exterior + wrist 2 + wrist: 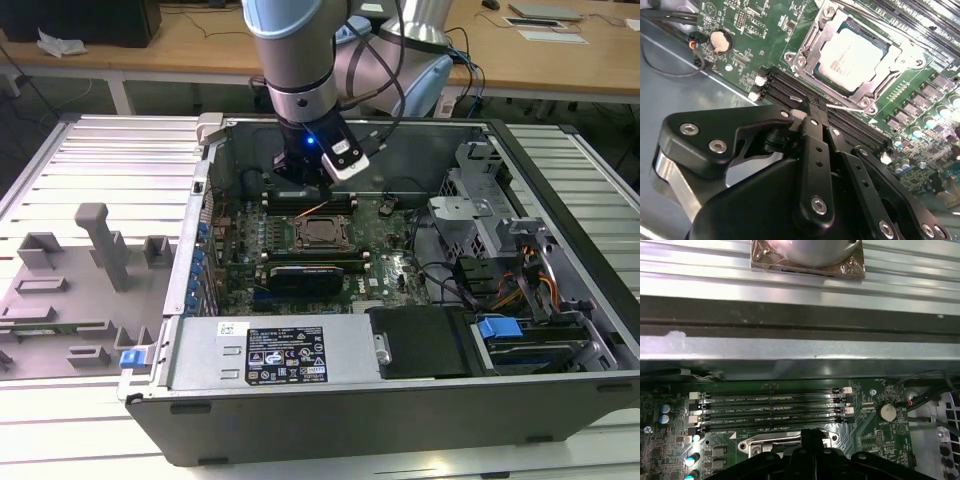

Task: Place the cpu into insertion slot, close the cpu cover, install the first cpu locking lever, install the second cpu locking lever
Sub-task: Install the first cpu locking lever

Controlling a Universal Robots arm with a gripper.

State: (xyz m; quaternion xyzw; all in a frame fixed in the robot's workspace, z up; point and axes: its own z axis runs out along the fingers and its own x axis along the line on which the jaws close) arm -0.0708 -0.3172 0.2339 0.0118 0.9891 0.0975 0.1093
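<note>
The gripper (812,106) is hanging low over the green circuit board (740,30) inside the open computer case (400,400). Its two black fingers are pressing flat against each other at the tips, and nothing can be made out between them. In the second wrist view the tips are sitting over the long black memory slots (790,90), just beside one edge of the insertion slot (300,233). In the exterior view the slot is lying just in front of the gripper, toward the near side of the case, so the two are close but not overlapping. The cpu (852,55) is lying flat in the slot, its pale, smooth, silver-grey metal top showing as a square. The cpu cover (867,94), a thin dull-metal frame, appears to be lying down around the chip's edges, with the chip showing through its window. A thin pale wire rod (845,107), judged to be one locking lever, is running from right by the fingertips to a corner of the socket, at a slant to the memory slots. Whether the fingers are touching it cannot be told. A round silver coin battery (721,41) is sitting on the board, well apart from the socket.
</note>
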